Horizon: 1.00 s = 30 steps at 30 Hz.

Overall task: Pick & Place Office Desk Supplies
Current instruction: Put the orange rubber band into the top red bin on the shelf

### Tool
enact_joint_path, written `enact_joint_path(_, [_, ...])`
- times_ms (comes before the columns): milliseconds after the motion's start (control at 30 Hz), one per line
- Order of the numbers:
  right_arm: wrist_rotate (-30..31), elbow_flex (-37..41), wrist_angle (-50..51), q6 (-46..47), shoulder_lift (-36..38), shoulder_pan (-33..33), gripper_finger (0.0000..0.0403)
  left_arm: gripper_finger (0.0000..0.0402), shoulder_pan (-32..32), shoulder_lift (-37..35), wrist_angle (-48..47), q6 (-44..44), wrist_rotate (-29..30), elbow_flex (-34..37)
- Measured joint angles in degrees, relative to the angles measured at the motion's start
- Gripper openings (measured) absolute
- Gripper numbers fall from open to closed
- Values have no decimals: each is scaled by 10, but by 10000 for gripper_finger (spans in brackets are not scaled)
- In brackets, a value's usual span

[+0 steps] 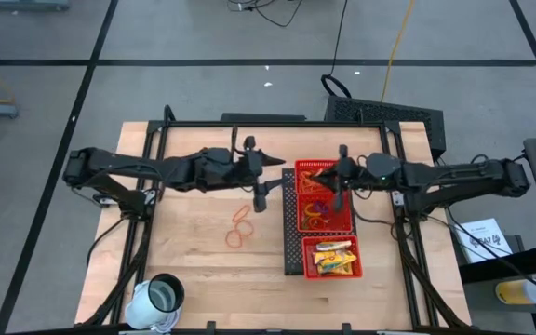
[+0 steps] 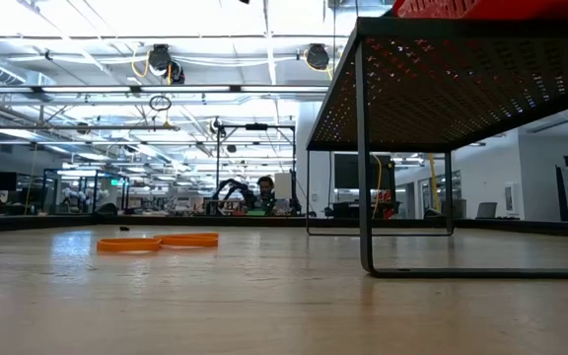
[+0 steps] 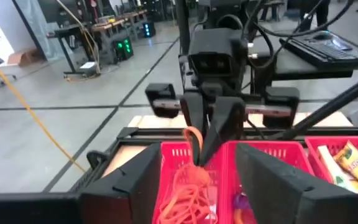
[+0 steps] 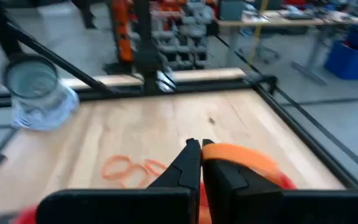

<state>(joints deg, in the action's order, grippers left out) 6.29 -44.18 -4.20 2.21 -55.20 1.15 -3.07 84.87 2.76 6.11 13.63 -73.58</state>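
Observation:
Orange rubber bands (image 1: 240, 228) lie loose on the wooden table, also seen in the low view (image 2: 156, 241). A red mesh tray (image 1: 291, 251) holds more bands (image 3: 188, 193), small clips (image 1: 319, 209) and yellow packets (image 1: 335, 258). My right gripper (image 1: 328, 177) hovers over the tray's far compartment, shut on one orange rubber band (image 4: 247, 158). My left gripper (image 1: 270, 180) faces it from the tray's left side. Its fingers (image 3: 135, 180) are open, apart from the band, and hold nothing. My right gripper pinches one orange rubber band (image 3: 194, 140) between its two fingertips (image 4: 191, 158). The fingers lie about level and point toward the table's left. The loop hangs slack below them over the tray; whether its lower end touches the bands in the tray, I cannot tell.
A white cup (image 1: 161, 296) stands upright at the table's near left corner. The tray stands on a black mesh riser (image 2: 452, 89). A black frame (image 1: 277, 123) runs around the table. Bare wood lies between the loose bands and the cup.

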Motion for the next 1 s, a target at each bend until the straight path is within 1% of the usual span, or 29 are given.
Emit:
enact_joint_path(100, [25, 0, 51, 4, 28, 0, 1, 226, 0, -12, -36, -2, 0, 0])
enact_joint_path(200, [29, 0, 99, 21, 46, 0, 1, 232, 2, -13, -59, -13, 0, 1])
enact_joint_path(333, [29, 0, 131, 31, 54, 0, 4, 234, 5, -10, -72, -24, 4, 1])
enact_joint_path(467, [29, 0, 143, 31, 51, 0, 24, 235, 8, -7, -72, -33, 5, 1])
enact_joint_path(567, [29, 1, 145, 31, 48, 0, 57, 235, 9, -8, -71, -37, 5, 1])
enact_joint_path(733, [46, 1, 146, 46, 45, 0, 132, 235, 9, -8, -72, -38, 5, 1])
enact_joint_path(833, [34, 1, 158, 61, 45, 0, 172, 235, 9, -8, -73, -41, 5, 1])
enact_joint_path(900, [9, 1, 179, 70, 45, 0, 192, 235, 9, -8, -73, -41, 5, 1])
enact_joint_path(967, [18, 1, 180, 78, 45, 0, 207, 235, 9, -8, -74, -46, 5, 1])
enact_joint_path(1000, [36, 1, 178, 89, 48, 0, 213, 235, 9, -8, -75, -48, 5, 1])
